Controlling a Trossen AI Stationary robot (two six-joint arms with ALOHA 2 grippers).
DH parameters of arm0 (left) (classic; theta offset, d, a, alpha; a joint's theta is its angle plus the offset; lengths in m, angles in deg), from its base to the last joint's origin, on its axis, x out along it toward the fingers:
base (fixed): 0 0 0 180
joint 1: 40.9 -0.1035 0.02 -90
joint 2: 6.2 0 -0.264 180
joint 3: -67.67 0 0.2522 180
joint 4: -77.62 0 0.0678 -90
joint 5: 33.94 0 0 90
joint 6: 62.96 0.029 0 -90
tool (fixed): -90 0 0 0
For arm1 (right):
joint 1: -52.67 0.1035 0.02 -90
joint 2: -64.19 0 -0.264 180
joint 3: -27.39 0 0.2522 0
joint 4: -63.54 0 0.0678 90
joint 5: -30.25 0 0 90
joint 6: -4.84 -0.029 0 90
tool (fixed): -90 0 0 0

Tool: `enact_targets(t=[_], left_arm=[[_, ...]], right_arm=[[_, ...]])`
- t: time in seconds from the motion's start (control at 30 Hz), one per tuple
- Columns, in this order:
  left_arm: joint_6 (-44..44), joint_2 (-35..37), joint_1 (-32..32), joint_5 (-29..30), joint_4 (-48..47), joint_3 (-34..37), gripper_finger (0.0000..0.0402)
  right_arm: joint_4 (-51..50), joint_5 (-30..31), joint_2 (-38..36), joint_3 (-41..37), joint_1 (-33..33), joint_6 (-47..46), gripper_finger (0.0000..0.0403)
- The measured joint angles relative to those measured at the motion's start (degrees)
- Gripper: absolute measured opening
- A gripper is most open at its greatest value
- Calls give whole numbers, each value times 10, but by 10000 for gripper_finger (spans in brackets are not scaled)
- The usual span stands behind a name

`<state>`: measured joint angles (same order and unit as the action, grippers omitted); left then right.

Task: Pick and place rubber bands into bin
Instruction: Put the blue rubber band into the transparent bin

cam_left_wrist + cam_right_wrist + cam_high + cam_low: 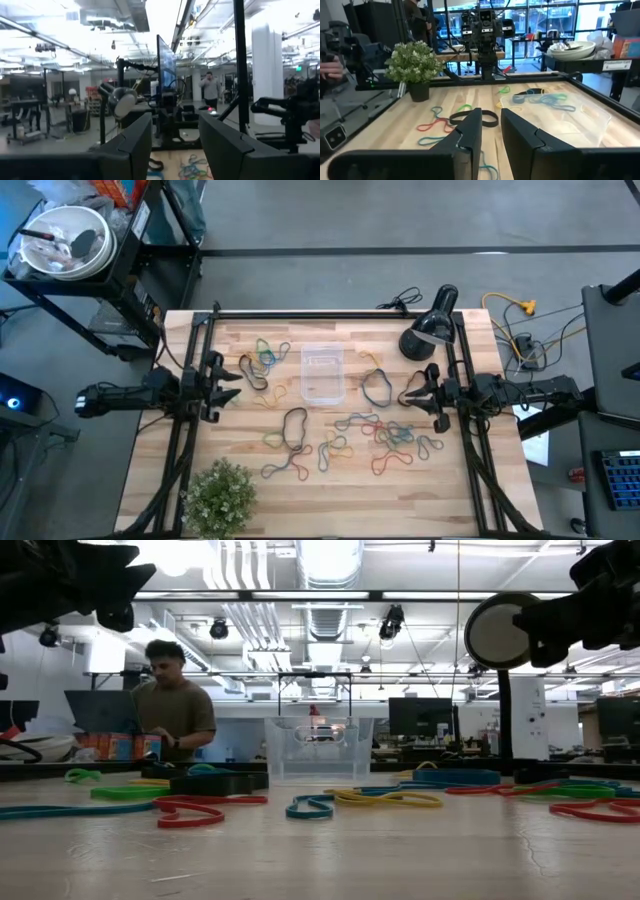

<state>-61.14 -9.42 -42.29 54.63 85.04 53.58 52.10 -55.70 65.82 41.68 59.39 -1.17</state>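
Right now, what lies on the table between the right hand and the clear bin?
In the high view, a dark rubber band loop lies on the wood between the right hand and the bin; a yellow band and another dark one lie there too.

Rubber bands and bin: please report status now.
Left gripper open, empty, at table's left edge. Right gripper empty, at right edge. Rubber bands on table; bin looks empty. Nothing blocking.

The high view looks straight down on the whole table (pixel 330 490). The low view sits at table level, facing the room. Both wrist cameras look level across the table towards each other — all but the left wrist view share the bin (pixel 323 374).
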Motion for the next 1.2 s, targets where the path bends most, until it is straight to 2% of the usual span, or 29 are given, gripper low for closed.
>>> enact_targets(t=[0.13, 0.33, 0.47, 0.6, 0.77, 0.87, 1.07, 1.2], left_arm=[[0, 0, 0, -7, 7, -2, 146], [-4, 1, 0, -10, 57, -2, 146], [-57, 0, 0, -23, 58, -2, 146], [-75, -8, 0, 0, 58, -3, 146], [-72, -20, 0, 0, 58, -3, 146], [-70, -24, 0, 0, 61, -3, 146], [-71, -24, 0, -17, 63, -2, 146], [-74, -28, 0, -26, 41, -1, 146]], right_arm=[[0, 0, 0, 0, 0, -9, 68], [0, 0, 0, 0, 0, 33, 68], [0, 0, 0, 0, 0, 20, 68], [2, 0, 0, 0, 0, 7, 68], [67, -35, 12, 0, 0, 22, 68], [107, -55, 30, 6, 1, 60, 68], [97, -56, 98, 60, 3, 115, 68], [16, -34, 176, 117, 3, 133, 68]])
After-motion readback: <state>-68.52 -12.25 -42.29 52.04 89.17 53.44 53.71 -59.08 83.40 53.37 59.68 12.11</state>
